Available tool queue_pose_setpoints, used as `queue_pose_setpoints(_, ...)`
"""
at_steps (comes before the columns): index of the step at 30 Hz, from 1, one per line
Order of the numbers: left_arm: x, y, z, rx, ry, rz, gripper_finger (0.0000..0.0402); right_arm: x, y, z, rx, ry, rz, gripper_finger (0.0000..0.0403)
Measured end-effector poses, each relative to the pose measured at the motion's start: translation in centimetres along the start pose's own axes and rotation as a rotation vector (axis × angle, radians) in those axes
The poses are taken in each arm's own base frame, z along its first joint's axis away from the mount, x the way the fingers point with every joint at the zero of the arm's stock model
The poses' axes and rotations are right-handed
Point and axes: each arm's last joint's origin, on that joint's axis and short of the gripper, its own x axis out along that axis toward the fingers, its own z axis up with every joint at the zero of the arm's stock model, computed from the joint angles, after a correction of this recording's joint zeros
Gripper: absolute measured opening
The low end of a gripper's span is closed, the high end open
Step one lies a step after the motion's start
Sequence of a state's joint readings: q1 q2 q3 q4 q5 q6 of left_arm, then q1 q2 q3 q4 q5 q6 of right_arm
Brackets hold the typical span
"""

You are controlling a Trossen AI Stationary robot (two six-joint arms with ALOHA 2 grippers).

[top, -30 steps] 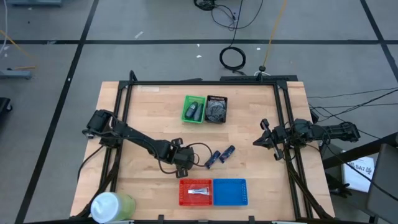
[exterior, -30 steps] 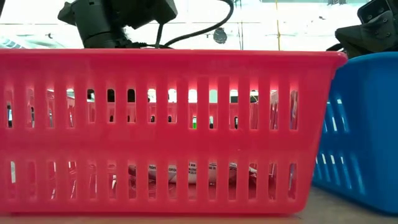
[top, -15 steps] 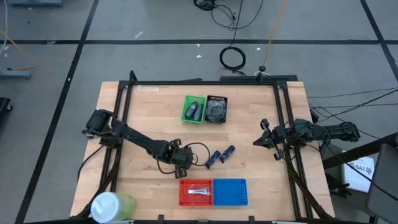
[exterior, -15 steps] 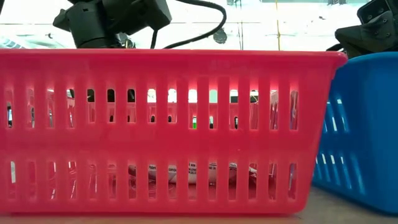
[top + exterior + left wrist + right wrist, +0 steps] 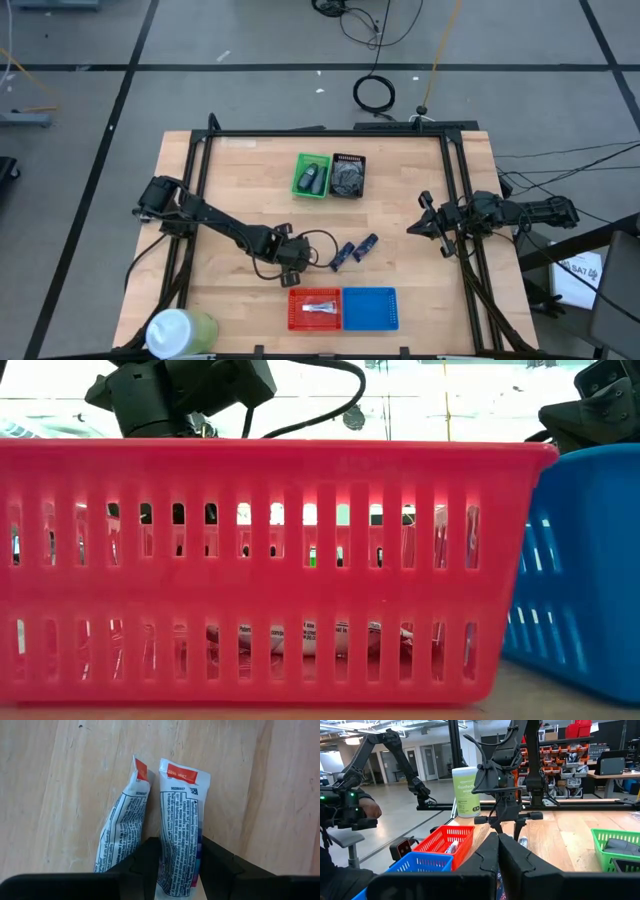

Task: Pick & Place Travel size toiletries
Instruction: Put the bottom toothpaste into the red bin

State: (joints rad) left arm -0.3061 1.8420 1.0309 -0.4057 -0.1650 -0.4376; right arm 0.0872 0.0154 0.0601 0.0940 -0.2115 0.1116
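My left tool (image 5: 180, 862) pinches one white tube (image 5: 179, 815) mid-desk (image 5: 240, 170); my right tool (image 5: 497, 851) waits closed by the right edge.

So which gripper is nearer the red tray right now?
The left. The left gripper sits just behind the red tray, closed on a white tube lying on the wood. The right gripper waits shut near the table's right edge.

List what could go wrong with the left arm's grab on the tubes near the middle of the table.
1. The left gripper has its fingers around one tube, but the second tube lies right against it and may get dragged or nudged.
2. The grip sits near one end, so the tube may droop or slip when lifted.
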Motion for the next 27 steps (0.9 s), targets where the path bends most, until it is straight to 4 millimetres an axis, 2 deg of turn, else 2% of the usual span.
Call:
queue_pose_setpoints(11, 0.0, 0.0, 0.0, 0.017, 0.001, 0.001, 0.0120, 0.0, 0.0, 0.0, 0.000, 0.000, 0.000, 0.0000)
queue_pose_setpoints(14, 0.0, 0.0, 0.0, 0.018, 0.004, -0.004, 0.0101, 0.0, 0.0, 0.0, 0.000, 0.000, 0.000, 0.0000)
queue_pose_setpoints(22, -0.4, -0.1, 0.4, 0.041, 0.004, -0.011, 0.0011, 0.0, 0.0, 0.0, 0.000, 0.000, 0.000, 0.0000)
queue_pose_setpoints(27, -2.1, -0.4, 1.4, 0.034, -0.050, -0.036, 0.0023, 0.0, 0.0, 0.0, 0.000, 0.000, 0.000, 0.0000)
